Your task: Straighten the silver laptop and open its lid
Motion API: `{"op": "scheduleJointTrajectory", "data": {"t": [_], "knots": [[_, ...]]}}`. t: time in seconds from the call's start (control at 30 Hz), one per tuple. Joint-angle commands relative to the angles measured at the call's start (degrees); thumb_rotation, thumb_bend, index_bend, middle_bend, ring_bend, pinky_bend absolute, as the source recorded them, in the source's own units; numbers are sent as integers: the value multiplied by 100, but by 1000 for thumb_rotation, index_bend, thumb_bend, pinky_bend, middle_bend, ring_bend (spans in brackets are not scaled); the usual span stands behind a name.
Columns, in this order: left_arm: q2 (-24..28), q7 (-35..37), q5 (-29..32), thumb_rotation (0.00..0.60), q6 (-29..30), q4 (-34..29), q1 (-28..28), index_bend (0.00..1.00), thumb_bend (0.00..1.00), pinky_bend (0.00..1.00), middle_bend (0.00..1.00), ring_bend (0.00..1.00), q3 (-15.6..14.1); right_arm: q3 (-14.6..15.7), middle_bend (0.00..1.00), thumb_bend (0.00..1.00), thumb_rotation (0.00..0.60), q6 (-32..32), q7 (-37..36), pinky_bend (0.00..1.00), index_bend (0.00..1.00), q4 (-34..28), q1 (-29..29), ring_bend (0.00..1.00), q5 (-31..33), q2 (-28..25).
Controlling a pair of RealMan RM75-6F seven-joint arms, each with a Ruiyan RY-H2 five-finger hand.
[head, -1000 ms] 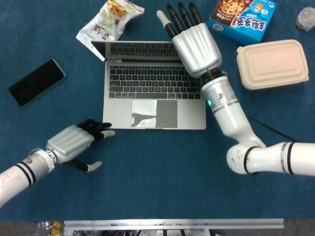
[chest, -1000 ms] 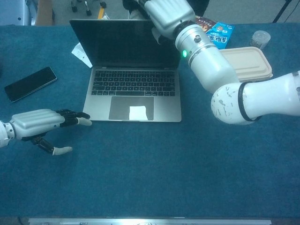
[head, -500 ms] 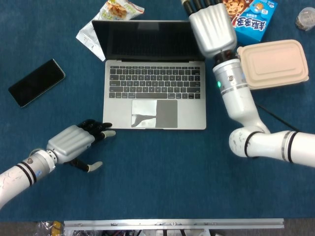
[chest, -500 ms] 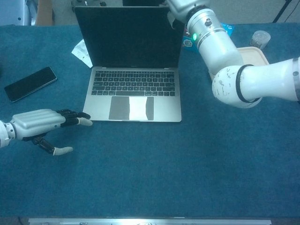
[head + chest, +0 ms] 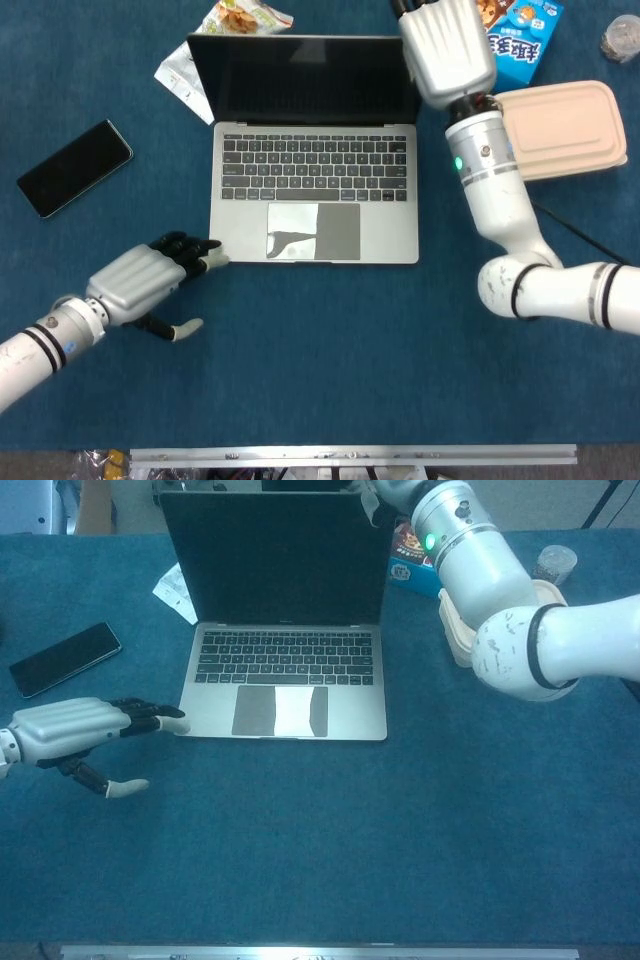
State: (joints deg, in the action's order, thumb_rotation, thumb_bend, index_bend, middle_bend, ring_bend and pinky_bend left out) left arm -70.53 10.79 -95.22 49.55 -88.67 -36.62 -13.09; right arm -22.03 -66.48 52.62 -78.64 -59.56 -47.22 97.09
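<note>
The silver laptop (image 5: 314, 170) is set squarely on the blue surface (image 5: 330, 360) with its lid raised. The left hand (image 5: 140, 285) is laid flat, fingers (image 5: 195, 250) extended and touching the front left corner, gripping nothing. The right hand (image 5: 447, 45) is placed at the lid's upper right corner; its fingers are cut off, so their state cannot be told. A phone (image 5: 74, 167) is seen to the left.

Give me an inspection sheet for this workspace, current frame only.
Surface: blue cloth table.
Job's things: silver laptop, lid open, square to the table edge.
Clutter: black phone, snack bag, blue biscuit box, beige lidded container, small jar.
Hands: left hand, fingertips at the laptop's front-left corner; right hand by the lid's right edge, grip unclear.
Cables: dark cable.
Surroundings: metal rail.
</note>
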Motion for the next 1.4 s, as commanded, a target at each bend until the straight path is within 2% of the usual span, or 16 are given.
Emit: {"op": "scheduleJointTrajectory", "data": {"t": [0.03,0.13,0.27,0.33,0.4,0.47,0.5,0.67,0.87,1.03,1.17,1.4], "knots": [[200,-78,74,314,129,-123,48,12,342,0,0,0,49,20,45,453,600,-140,-196,98,0,-562,138,0,-196,-302],[424,-103,169,317,315,-248,137,12,342,0,0,0,104,40,45,453,600,-265,-288,98,0,-1010,311,0,-204,-577],[742,-198,353,332,717,-375,354,12,342,0,0,0,220,242,45,453,600,-502,-320,98,0,-1664,692,0,-256,-1123],[846,-246,460,408,951,-409,499,12,342,0,0,0,285,348,45,453,600,-625,-425,98,0,-1944,907,0,-336,-1395],[964,-253,623,517,1155,-464,659,12,342,0,0,0,348,488,45,453,600,-773,-575,98,0,-2275,1183,0,-447,-1730],[1048,-254,771,589,1348,-492,818,12,342,0,0,0,411,652,45,453,600,-930,-705,98,0,-2544,1459,0,-597,-2062],[1077,-275,836,600,1422,-492,883,12,342,0,0,0,436,719,45,453,600,-1001,-775,98,0,-2649,1579,0,-661,-2194],[1165,-419,1242,600,1851,-511,1278,13,342,0,0,0,604,1092,45,453,600,-1435,-1367,98,0,-3078,2314,0,-1054,-2820],[1203,-580,1679,600,2336,-650,1734,13,342,0,0,0,787,1606,44,453,600,-1937,-2007,98,0,-3175,3141,0,-1639,-3239],[1165,-722,1811,600,2791,-727,2076,13,342,0,5,0,912,1957,45,454,600,-2341,-2489,98,0,-3049,3766,0,-2028,-3323],[1077,-638,1682,600,3242,-744,2354,14,342,0,18,0,1003,2141,45,454,600,-2591,-2837,98,0,-2877,4202,0,-2250,-3320],[1063,-656,1324,600,3723,-832,2743,14,342,0,19,0,939,2360,45,456,600,-2799,-3135,98,0,-2598,4729,0,-2549,-3191]]}}
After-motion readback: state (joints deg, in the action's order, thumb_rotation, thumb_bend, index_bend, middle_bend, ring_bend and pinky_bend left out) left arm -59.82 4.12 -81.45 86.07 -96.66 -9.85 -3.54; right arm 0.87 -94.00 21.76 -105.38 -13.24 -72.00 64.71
